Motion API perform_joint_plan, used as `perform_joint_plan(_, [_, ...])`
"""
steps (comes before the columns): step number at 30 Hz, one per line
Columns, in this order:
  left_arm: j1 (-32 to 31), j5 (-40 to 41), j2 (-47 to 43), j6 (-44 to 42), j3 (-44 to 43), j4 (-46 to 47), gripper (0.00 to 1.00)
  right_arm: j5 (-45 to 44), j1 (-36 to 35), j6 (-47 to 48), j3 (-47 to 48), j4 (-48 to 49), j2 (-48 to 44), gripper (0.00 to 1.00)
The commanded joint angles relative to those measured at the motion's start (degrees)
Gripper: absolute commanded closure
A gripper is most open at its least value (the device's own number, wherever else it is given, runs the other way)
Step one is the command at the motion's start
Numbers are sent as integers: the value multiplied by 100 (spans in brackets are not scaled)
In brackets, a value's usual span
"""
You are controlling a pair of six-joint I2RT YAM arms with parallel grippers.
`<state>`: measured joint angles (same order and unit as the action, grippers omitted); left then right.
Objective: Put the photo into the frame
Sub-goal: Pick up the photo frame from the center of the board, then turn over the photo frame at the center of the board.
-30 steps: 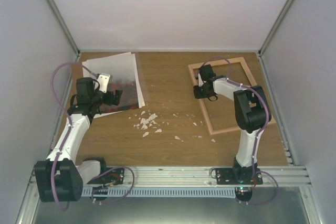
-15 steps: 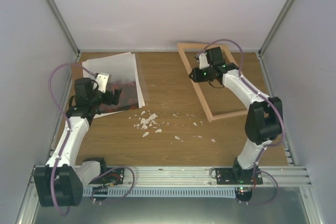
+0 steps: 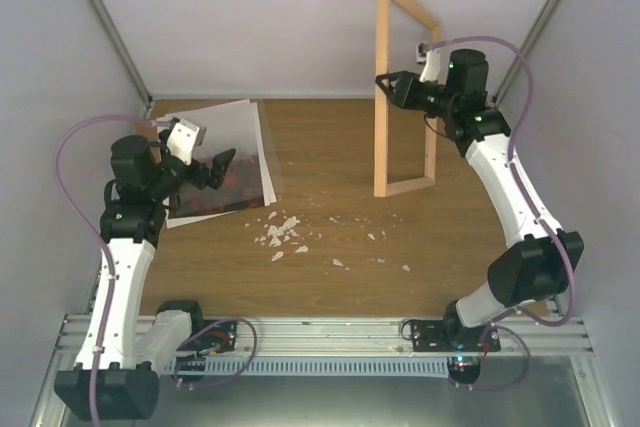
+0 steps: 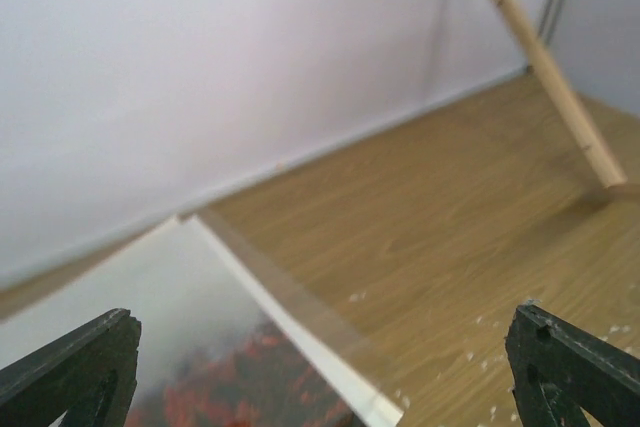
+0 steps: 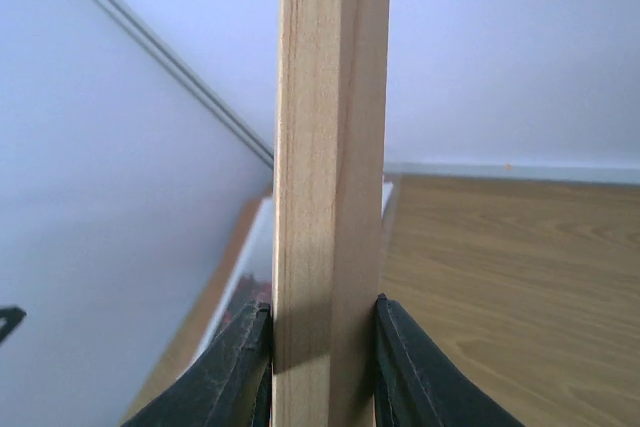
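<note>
Swings the frame [image 3: 381,137] up off the table [image 3: 330,147] onto its short rail, upper right, one long rail pinched in the right tool [image 3: 386,82], probably for turning over. Hangs the left tool [image 3: 220,163], spread wide and empty, above the photo [image 3: 225,127], upper left.

We identify two arms of identical build. The left arm [image 3: 120,267], at the left of the overhead view, and the right arm [image 3: 510,187], at the right, each consist of smooth white link shells joined by bulky black joint housings. A thin purple cable [image 3: 63,162] runs outside each arm in loose loops and coils again at each black base block [image 3: 450,332] near the bottom edge. A small white camera housing [image 3: 185,137] sits on each wrist. The left gripper [image 3: 215,169] and right gripper [image 3: 386,82] carry matt black fingers [image 4: 75,367]; in the wrist views we note their faintly grained, wedge-shaped tips.
</note>
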<state>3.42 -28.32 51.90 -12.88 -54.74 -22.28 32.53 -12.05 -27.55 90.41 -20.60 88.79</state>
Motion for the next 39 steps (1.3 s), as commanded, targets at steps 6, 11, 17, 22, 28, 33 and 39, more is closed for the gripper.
perform_joint_plan(6, [-484,-1147,-75,339,-982,-303,1,788,321,-2099,610,1935,-76,99])
perform_joint_plan(11, [-888,-1112,-20,709,-1073,115,1,1271,361,-3276,640,2599,24,99])
perform_joint_plan(17, [-1244,-1095,368,855,-1449,-39,1,1685,462,-4781,-26,3641,49,99])
perform_joint_plan(22, [-1638,-927,494,1160,-1367,254,1,1796,496,-6669,-1153,5978,187,99])
perform_joint_plan(28, [-2431,-479,858,871,-1278,173,1,1800,500,-6995,-1332,6373,266,99])
perform_joint_plan(33, [-3186,54,1002,393,-1047,440,1,1689,518,-7480,-1952,7035,269,99])
perform_joint_plan(39, [-4072,-206,957,-165,-631,966,1,1821,593,-7529,-2292,7136,281,99])
